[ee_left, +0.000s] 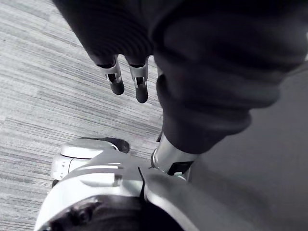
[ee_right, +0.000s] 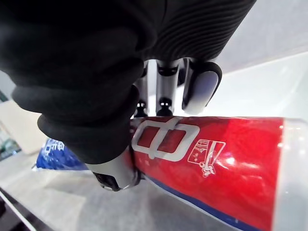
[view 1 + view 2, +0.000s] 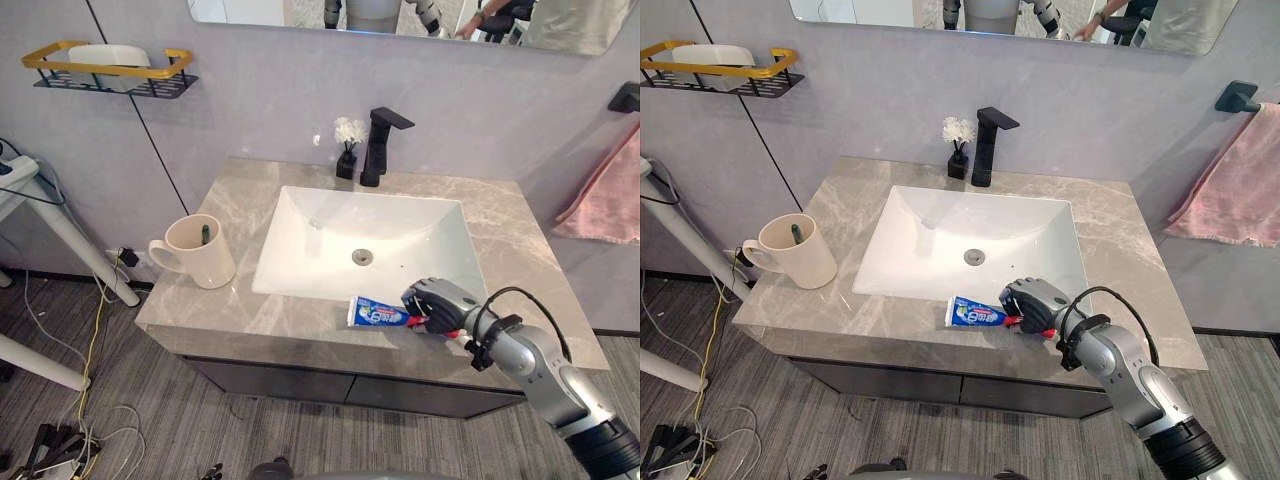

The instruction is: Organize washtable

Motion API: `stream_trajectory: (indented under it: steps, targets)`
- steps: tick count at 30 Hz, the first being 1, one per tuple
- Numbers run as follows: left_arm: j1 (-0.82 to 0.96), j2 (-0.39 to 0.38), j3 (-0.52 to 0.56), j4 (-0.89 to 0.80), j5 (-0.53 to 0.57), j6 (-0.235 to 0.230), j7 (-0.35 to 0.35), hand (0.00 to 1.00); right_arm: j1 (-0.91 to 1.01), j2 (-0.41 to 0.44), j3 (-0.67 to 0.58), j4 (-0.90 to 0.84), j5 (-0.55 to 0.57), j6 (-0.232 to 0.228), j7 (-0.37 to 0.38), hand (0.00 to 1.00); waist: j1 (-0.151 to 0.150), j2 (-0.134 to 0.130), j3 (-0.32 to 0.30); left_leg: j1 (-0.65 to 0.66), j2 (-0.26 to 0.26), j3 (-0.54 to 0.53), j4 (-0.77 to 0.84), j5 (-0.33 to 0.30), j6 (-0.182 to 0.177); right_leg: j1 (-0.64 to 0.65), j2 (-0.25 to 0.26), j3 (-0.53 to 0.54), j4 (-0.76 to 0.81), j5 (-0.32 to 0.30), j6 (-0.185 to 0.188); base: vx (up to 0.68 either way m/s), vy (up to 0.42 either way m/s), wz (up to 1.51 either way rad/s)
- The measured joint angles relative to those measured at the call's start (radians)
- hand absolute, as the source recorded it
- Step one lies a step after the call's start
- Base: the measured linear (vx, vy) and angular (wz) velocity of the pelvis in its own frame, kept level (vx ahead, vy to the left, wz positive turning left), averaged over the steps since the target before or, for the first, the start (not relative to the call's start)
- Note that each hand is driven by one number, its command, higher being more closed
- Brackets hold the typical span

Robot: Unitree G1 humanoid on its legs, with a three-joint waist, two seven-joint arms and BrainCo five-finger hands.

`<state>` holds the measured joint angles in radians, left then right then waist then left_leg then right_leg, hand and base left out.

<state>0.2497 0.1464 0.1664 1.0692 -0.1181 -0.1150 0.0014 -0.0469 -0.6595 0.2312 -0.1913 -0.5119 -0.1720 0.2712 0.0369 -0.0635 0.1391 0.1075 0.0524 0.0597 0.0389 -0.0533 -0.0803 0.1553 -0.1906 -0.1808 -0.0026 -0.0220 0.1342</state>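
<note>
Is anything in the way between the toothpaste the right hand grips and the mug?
Nothing visible. The right hand is closed round the toothpaste tube, and only bare counter lies between it and the mug.

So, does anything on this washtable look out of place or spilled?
The toothpaste tube lies flat on the counter by the front rim of the sink, not in the mug at the counter's left end; the right hand is curled round it. Nothing looks spilled or broken. The left hand hangs open.
</note>
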Motion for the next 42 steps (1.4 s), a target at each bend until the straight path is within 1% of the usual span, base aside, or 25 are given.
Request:
stream_trajectory:
  steps: [1, 2, 3, 4, 6, 7, 9, 10, 11, 12, 13, 15, 16, 18, 19, 21, 22, 25, 26, 28, 30, 31, 33, 36, 42]
  targets:
    - [0.011, -0.005, 0.066, -0.009, -0.013, 0.001, 0.001, 0.00, 0.000, 0.016, -0.008, -0.008, 0.003, 0.000, -0.007, 1.00, -0.001, 0.001, 0.001, 0.000, 0.000, -0.002, 0.000, 0.000, 0.000, 0.002, 0.000, -0.002, 0.000, 0.000, 0.000, 0.00, 0.000, 0.05]
    - [0.017, -0.005, 0.102, -0.018, -0.025, 0.001, 0.002, 0.00, 0.000, 0.023, -0.012, -0.016, 0.004, 0.000, -0.008, 1.00, 0.000, 0.002, 0.002, 0.000, 0.001, -0.004, 0.000, 0.000, 0.000, 0.003, 0.001, -0.004, 0.000, 0.000, 0.000, -0.01, -0.005, 0.06]
    - [0.028, -0.004, 0.175, -0.049, -0.032, 0.001, 0.008, 0.00, 0.000, 0.029, -0.018, -0.037, 0.005, -0.001, -0.009, 1.00, 0.000, 0.004, 0.003, 0.001, 0.001, -0.006, 0.000, 0.000, 0.000, 0.006, 0.001, -0.006, -0.001, 0.000, 0.000, -0.01, -0.006, 0.05]
    - [0.035, -0.003, 0.209, -0.071, -0.042, 0.000, 0.015, 0.00, 0.000, 0.031, -0.020, -0.047, 0.008, -0.002, -0.009, 1.00, 0.000, 0.005, 0.003, 0.002, 0.001, -0.007, 0.000, 0.000, 0.000, 0.008, 0.001, -0.008, -0.002, 0.000, 0.000, -0.02, -0.009, 0.06]
    - [0.067, -0.003, 0.358, -0.238, -0.073, -0.001, 0.036, 0.00, 0.002, 0.048, -0.030, -0.083, 0.023, -0.010, -0.009, 1.00, 0.006, 0.006, 0.004, 0.005, 0.001, -0.010, -0.007, -0.001, -0.001, 0.011, 0.001, -0.012, -0.001, -0.004, -0.002, -0.02, -0.008, 0.06]
    - [0.079, -0.003, 0.390, -0.297, -0.079, -0.001, 0.046, 0.00, 0.003, 0.053, -0.032, -0.092, 0.032, -0.011, -0.009, 1.00, 0.007, 0.006, 0.004, 0.005, 0.001, -0.011, -0.009, -0.003, -0.005, 0.011, 0.000, -0.014, 0.000, -0.007, -0.004, -0.02, -0.010, 0.10]
    - [0.125, -0.003, 0.496, -0.587, -0.106, -0.009, 0.076, 0.00, 0.018, 0.082, -0.040, -0.131, 0.045, -0.017, -0.009, 1.00, 0.009, 0.004, 0.003, 0.005, -0.001, -0.023, -0.016, -0.003, -0.006, 0.012, -0.001, -0.030, 0.007, -0.017, -0.009, 0.00, -0.012, 0.15]
    - [0.132, -0.003, 0.516, -0.661, -0.107, -0.016, 0.085, 0.00, 0.021, 0.090, -0.043, -0.139, 0.049, -0.017, -0.009, 1.00, 0.009, 0.003, 0.002, 0.005, -0.001, -0.026, -0.015, -0.001, -0.004, 0.014, -0.001, -0.033, 0.008, -0.016, -0.006, 0.02, -0.012, 0.15]
    - [0.136, -0.003, 0.553, -0.796, -0.107, -0.029, 0.097, 0.00, 0.031, 0.111, -0.056, -0.152, 0.053, -0.017, -0.010, 1.00, 0.016, 0.004, 0.001, 0.005, -0.001, -0.031, -0.015, 0.001, -0.002, 0.016, -0.001, -0.038, 0.010, -0.017, -0.006, 0.03, -0.007, 0.07]
    - [0.135, -0.003, 0.576, -0.910, -0.106, -0.044, 0.110, 0.00, 0.035, 0.132, -0.066, -0.153, 0.062, -0.016, -0.011, 1.00, 0.031, 0.007, 0.000, 0.004, -0.001, -0.031, -0.012, 0.001, -0.001, 0.016, -0.001, -0.038, 0.010, -0.017, -0.006, 0.03, -0.005, 0.05]
    - [0.133, -0.005, 0.584, -0.964, -0.106, -0.050, 0.114, 0.00, 0.036, 0.143, -0.071, -0.153, 0.064, -0.014, -0.011, 1.00, 0.032, 0.009, -0.002, 0.002, -0.002, -0.031, -0.011, 0.001, -0.001, 0.016, -0.002, -0.040, 0.010, -0.017, -0.006, 0.03, 0.001, 0.04]
    - [0.114, -0.021, 0.587, -1.161, -0.103, -0.051, 0.131, 0.00, 0.034, 0.196, -0.077, -0.153, 0.070, -0.001, -0.015, 1.00, 0.035, 0.015, -0.009, -0.004, -0.003, -0.041, -0.014, 0.001, -0.001, 0.018, -0.002, -0.059, 0.009, -0.017, -0.006, 0.03, -0.003, 0.13]
    - [0.112, -0.030, 0.583, -1.211, -0.100, -0.051, 0.136, 0.00, 0.034, 0.215, -0.075, -0.153, 0.070, 0.004, -0.016, 1.00, 0.034, 0.016, -0.012, -0.005, -0.003, -0.045, -0.015, 0.001, -0.001, 0.019, -0.002, -0.065, 0.009, -0.017, -0.006, 0.02, -0.007, 0.15]
    - [0.095, -0.051, 0.555, -1.340, -0.074, -0.053, 0.139, 0.00, 0.034, 0.265, -0.071, -0.153, 0.070, 0.017, -0.029, 1.00, 0.035, 0.020, -0.017, -0.005, -0.003, -0.053, -0.019, 0.001, -0.001, 0.024, -0.001, -0.076, 0.009, -0.017, -0.006, 0.03, -0.006, 0.16]
    - [0.083, -0.065, 0.506, -1.429, -0.057, -0.058, 0.146, 0.00, 0.033, 0.298, -0.063, -0.152, 0.070, 0.028, -0.042, 1.00, 0.037, 0.024, -0.020, -0.005, -0.004, -0.061, -0.023, 0.002, -0.001, 0.031, -0.001, -0.093, 0.009, -0.017, -0.007, 0.03, -0.006, 0.14]
    - [0.083, -0.085, 0.442, -1.538, -0.031, -0.059, 0.153, 0.00, 0.032, 0.331, -0.045, -0.152, 0.069, 0.036, -0.053, 1.00, 0.039, 0.025, -0.027, -0.007, -0.004, -0.064, -0.025, 0.004, 0.002, 0.030, -0.001, -0.096, 0.009, -0.017, -0.007, 0.02, -0.001, 0.09]
    - [0.083, -0.102, 0.400, -1.602, -0.017, -0.064, 0.153, 0.00, 0.032, 0.359, -0.027, -0.152, 0.069, 0.049, -0.053, 1.00, 0.039, 0.027, -0.035, -0.009, -0.004, -0.068, -0.027, 0.004, 0.002, 0.030, 0.000, -0.100, 0.009, -0.017, -0.007, 0.02, 0.003, 0.07]
    - [0.083, -0.130, 0.325, -1.702, -0.015, -0.072, 0.154, 0.00, 0.029, 0.413, 0.001, -0.152, 0.068, 0.066, -0.055, 1.00, 0.038, 0.031, -0.042, -0.008, -0.004, -0.072, -0.030, 0.004, 0.002, 0.031, 0.000, -0.105, 0.009, -0.017, -0.007, 0.02, 0.001, 0.05]
    - [0.083, -0.141, 0.281, -1.741, -0.020, -0.085, 0.154, 0.00, 0.023, 0.433, 0.012, -0.152, 0.068, 0.071, -0.061, 1.00, 0.038, 0.032, -0.043, -0.009, -0.004, -0.075, -0.030, 0.005, 0.003, 0.032, 0.000, -0.109, 0.010, -0.017, -0.007, 0.00, -0.002, 0.06]
    - [0.083, -0.147, 0.210, -1.787, -0.031, -0.095, 0.152, 0.00, 0.005, 0.456, 0.034, -0.152, 0.068, 0.073, -0.083, 1.00, 0.038, 0.034, -0.044, -0.009, -0.004, -0.079, -0.030, 0.005, 0.004, 0.034, 0.000, -0.116, 0.013, -0.017, -0.007, -0.01, -0.004, 0.07]
    - [0.083, -0.147, 0.134, -1.827, -0.080, -0.108, 0.139, 0.00, -0.027, 0.477, 0.060, -0.152, 0.068, 0.073, -0.103, 1.00, 0.037, 0.038, -0.047, -0.008, -0.004, -0.081, -0.031, 0.006, 0.004, 0.035, 0.000, -0.118, 0.014, -0.017, -0.007, -0.01, -0.002, 0.02]
    - [0.083, -0.146, 0.117, -1.833, -0.097, -0.110, 0.133, 0.00, -0.034, 0.483, 0.065, -0.152, 0.068, 0.073, -0.110, 1.00, 0.037, 0.040, -0.048, -0.008, -0.004, -0.082, -0.031, 0.006, 0.005, 0.035, 0.000, -0.118, 0.015, -0.017, -0.007, 0.00, 0.000, 0.00]
    - [0.083, -0.146, 0.036, -1.853, -0.177, -0.110, 0.117, 0.00, -0.053, 0.500, 0.092, -0.152, 0.068, 0.074, -0.138, 1.00, 0.037, 0.048, -0.056, -0.008, -0.004, -0.084, -0.034, 0.010, 0.006, 0.035, 0.000, -0.120, 0.016, -0.017, -0.007, -0.01, -0.003, 0.02]
    - [0.083, -0.142, -0.053, -1.855, -0.239, -0.111, 0.095, 0.00, -0.085, 0.506, 0.125, -0.152, 0.068, 0.075, -0.160, 1.00, 0.035, 0.053, -0.058, -0.006, -0.004, -0.087, -0.041, 0.020, 0.006, 0.035, 0.001, -0.121, 0.016, -0.017, -0.007, -0.04, -0.012, 0.03]
    - [0.077, -0.116, -0.235, -1.853, -0.328, -0.106, 0.082, 0.00, -0.126, 0.517, 0.172, -0.149, 0.067, 0.088, -0.192, 1.00, 0.033, 0.053, -0.058, 0.009, -0.004, -0.087, -0.079, 0.049, 0.005, 0.032, 0.001, -0.121, 0.016, -0.017, -0.008, -0.06, -0.015, 0.01]
